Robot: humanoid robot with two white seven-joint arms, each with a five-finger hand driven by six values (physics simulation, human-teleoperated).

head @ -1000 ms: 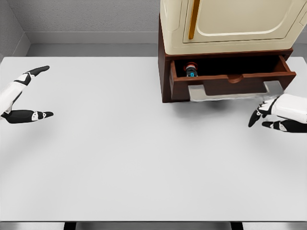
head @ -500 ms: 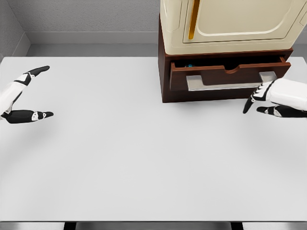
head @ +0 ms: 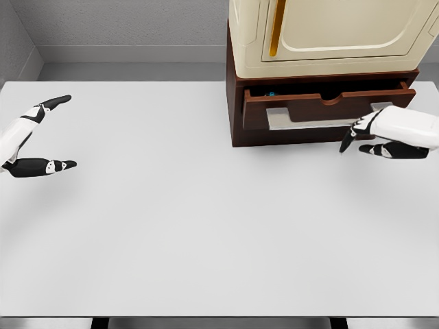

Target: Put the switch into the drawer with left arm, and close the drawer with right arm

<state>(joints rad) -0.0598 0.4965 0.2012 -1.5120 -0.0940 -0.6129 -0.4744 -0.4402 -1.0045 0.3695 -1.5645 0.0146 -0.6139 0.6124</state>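
The switch (head: 271, 94) lay inside the nearly closed drawer (head: 322, 106), whose front ran left-right just behind the right hand (head: 365, 137), its fingers loosely spread and empty; the left hand (head: 34, 140), likewise spread, hung far off.

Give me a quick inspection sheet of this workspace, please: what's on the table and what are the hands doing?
Surface: white table, bare in front.
Job's things: brown drawer slightly open; a bit of the switch shows in the gap.
Clutter: nothing seen.
Hands: left hand open at the left edge, holding nothing; right hand at the drawer front, fingers relaxed.
Cables: nothing seen.
Surroundings: cream cabinet on top of the drawer unit; grey wall behind.
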